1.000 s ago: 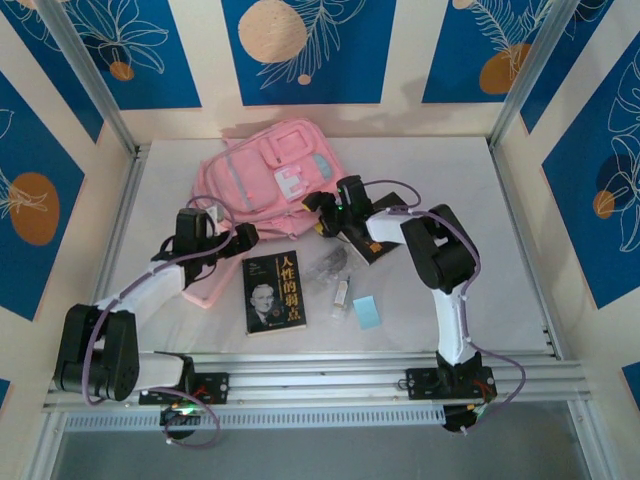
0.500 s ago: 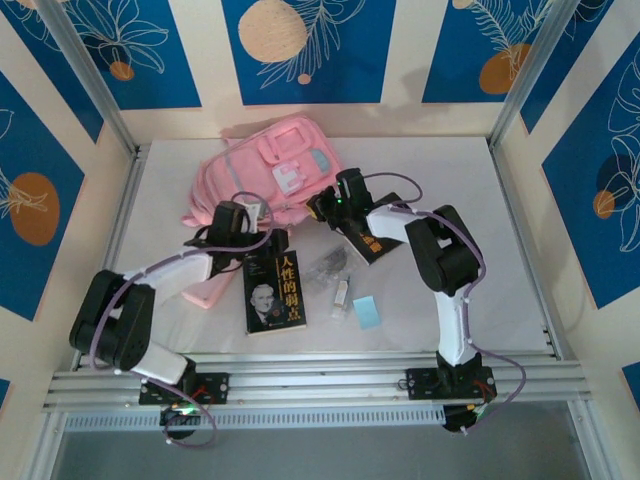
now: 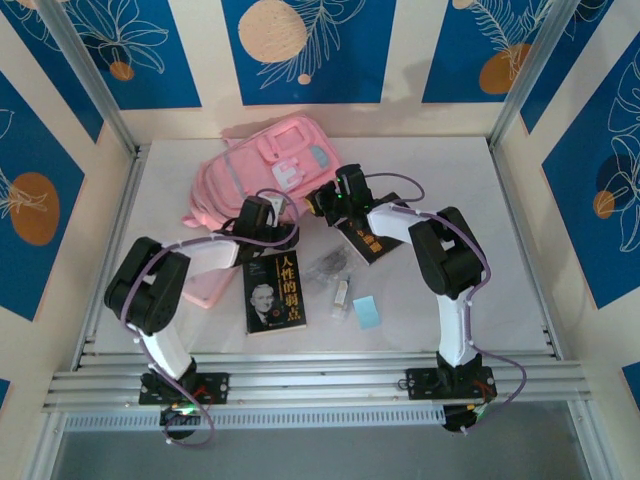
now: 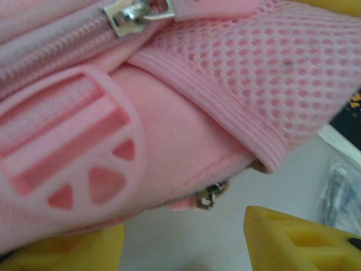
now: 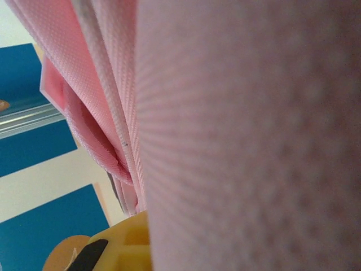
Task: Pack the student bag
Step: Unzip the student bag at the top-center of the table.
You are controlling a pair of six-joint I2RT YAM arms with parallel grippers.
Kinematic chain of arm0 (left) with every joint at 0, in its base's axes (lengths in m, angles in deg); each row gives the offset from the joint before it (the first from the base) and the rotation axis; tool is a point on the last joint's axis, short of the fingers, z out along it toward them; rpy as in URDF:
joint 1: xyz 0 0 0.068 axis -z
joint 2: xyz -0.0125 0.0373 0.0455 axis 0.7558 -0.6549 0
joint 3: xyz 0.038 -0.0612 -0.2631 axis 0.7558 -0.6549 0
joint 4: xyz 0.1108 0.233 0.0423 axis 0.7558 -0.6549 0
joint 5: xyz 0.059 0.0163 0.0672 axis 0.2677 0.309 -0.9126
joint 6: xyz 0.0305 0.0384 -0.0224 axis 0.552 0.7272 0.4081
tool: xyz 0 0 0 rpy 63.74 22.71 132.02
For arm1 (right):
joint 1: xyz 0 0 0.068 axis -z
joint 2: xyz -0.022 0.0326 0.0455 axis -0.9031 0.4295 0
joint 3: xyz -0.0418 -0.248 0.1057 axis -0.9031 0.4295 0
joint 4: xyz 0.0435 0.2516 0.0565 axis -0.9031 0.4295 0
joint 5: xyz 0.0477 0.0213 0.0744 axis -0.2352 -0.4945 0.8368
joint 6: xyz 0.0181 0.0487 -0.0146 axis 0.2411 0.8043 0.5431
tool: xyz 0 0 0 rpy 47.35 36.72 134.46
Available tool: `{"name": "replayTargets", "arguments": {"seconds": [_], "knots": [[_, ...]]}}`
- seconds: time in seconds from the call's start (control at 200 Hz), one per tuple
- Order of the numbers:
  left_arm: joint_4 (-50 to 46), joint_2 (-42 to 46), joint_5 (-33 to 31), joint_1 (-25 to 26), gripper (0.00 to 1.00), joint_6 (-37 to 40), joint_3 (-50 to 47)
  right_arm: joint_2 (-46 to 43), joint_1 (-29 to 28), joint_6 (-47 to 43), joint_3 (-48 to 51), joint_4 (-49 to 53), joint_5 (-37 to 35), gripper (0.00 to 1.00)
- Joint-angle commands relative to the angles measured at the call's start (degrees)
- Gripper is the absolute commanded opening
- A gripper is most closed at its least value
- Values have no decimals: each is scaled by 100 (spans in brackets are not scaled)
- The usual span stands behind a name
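The student bag (image 3: 265,165), large, pink and soft, lies at the back middle of the table. My left gripper (image 3: 283,237) is at the bag's near edge. In the left wrist view its yellow fingers (image 4: 299,237) stand apart below the bag's mesh pocket (image 4: 271,73), open, with a small metal zipper pull (image 4: 206,197) hanging just ahead of the gap. My right gripper (image 3: 320,203) is at the bag's near right corner, shut on the bag's fabric. Pink cloth (image 5: 248,135) presses close to the right wrist camera, and one yellow finger (image 5: 121,245) shows.
A dark book with a portrait (image 3: 275,290) lies in front of the left gripper, and a second dark book (image 3: 368,240) lies under the right arm. A clear packet (image 3: 325,268), a small white item (image 3: 342,293), a pale blue card (image 3: 367,312) and a flat pink pouch (image 3: 205,288) lie nearby.
My left arm has swung right to the bag's near edge with its jaws narrowing. My right gripper has shut on the bag's corner, and the bag has shifted slightly.
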Motion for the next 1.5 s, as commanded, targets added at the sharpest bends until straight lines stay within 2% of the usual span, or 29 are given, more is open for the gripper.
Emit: {"name": "replayTargets", "arguments": {"seconds": [0.0, 0.085, 0.24, 0.37, 0.56, 0.58, 0.665, 0.715, 0.82, 1.02, 1.22, 1.385, 1.415, 1.495], "knots": [[797, -254, -312, 19, 57, 354, 219, -365, -43, 407, 44, -817, 157, 0], [1183, -385, 2, 15, 56, 453, 246, -366, -25, 496, 108, -925, 230, 0], [1950, -548, 771, 15, 38, 214, 238, -357, 18, 647, 248, -1128, 300, 0], [2525, -634, 827, 12, 29, -6, 120, -346, 87, 822, 459, -1440, 360, 0], [2571, -519, 639, 11, 0, -13, 27, -417, 226, 703, 696, -1523, 385, 0], [2514, -489, 606, 11, 0, 11, 27, -437, 252, 661, 727, -1511, 385, 0], [2191, -353, 627, -23, 0, 54, 0, -523, 369, 350, 796, -1379, 349, 0], [1695, -231, 617, -39, 0, 95, 59, -588, 466, 25, 762, -1107, 315, 0], [-94, 64, 312, -80, 0, 231, 329, -711, 756, -582, 706, -643, 316, 0], [-2217, 677, 111, -334, 0, 356, 368, -1027, 1305, -1480, 705, 60, 313, 0], [-3228, 1011, -152, -428, 0, 612, 605, -1084, 1828, -2066, 523, 624, 285, 0], [-3322, 894, 733, -343, 0, 543, 1136, -806, 1995, -2020, 225, 664, 791, 0], [-3334, 840, 844, -279, 0, 529, 1254, -765, 1993, -1999, 195, 671, 927, 9], [-3404, 675, 1059, -103, 0, 501, 1607, -823, 1968, -1912, 250, 676, 1247, 54]]}}
